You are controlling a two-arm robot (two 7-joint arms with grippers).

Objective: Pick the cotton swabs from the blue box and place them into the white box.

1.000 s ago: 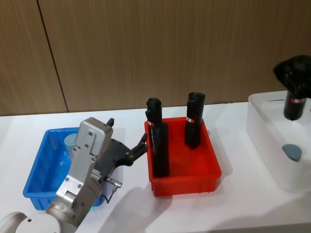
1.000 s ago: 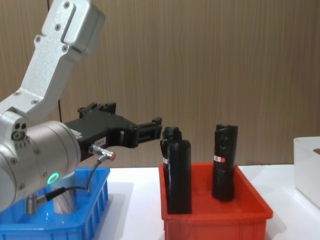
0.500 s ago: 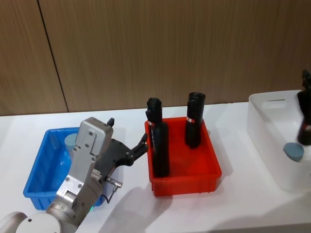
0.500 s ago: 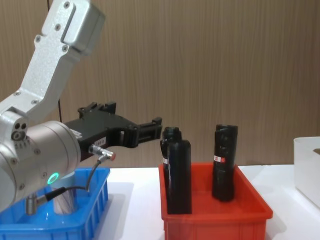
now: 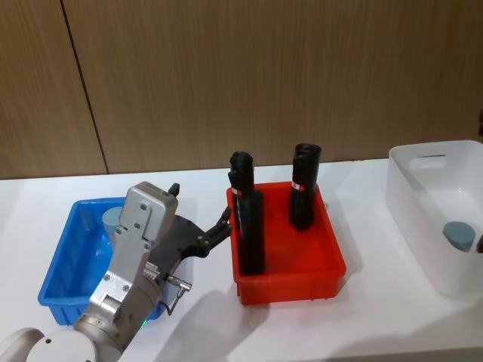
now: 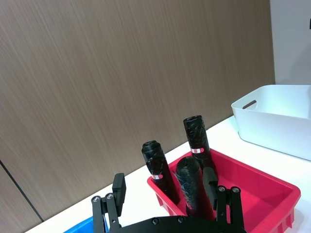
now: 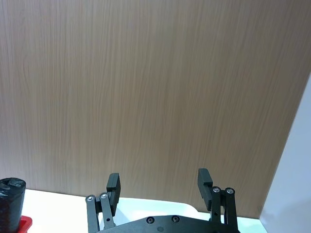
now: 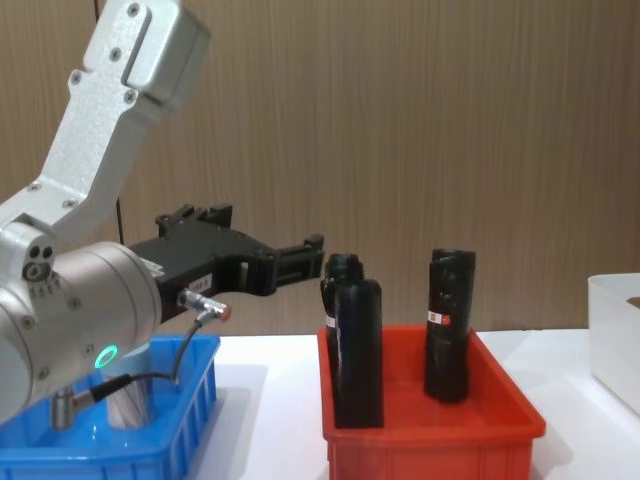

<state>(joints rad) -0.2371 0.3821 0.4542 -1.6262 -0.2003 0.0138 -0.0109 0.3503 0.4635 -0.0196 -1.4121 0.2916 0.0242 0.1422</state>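
One cotton swab jar [image 5: 113,219] with a pale lid stands in the far corner of the blue box [image 5: 64,264] at the left; the chest view shows this jar [image 8: 125,405] behind the blue box's wall [image 8: 195,385]. Another cotton swab jar [image 5: 458,235] lies in the white box [image 5: 423,188] at the right. My left gripper [image 5: 198,207] hovers open and empty between the blue box and the red bin, and my left gripper [image 6: 164,184] faces the black bottles. My right gripper [image 7: 159,180] is open and empty, facing the wooden wall.
A red bin [image 5: 332,271] in the middle holds tall black bottles [image 5: 249,226] standing upright. The white table [image 5: 302,332] is bare in front of the bins. A wooden wall [image 5: 226,75] closes the back.
My right gripper, which hung over the white box a second ago, has moved off the right edge of the head view. My left arm has not moved.
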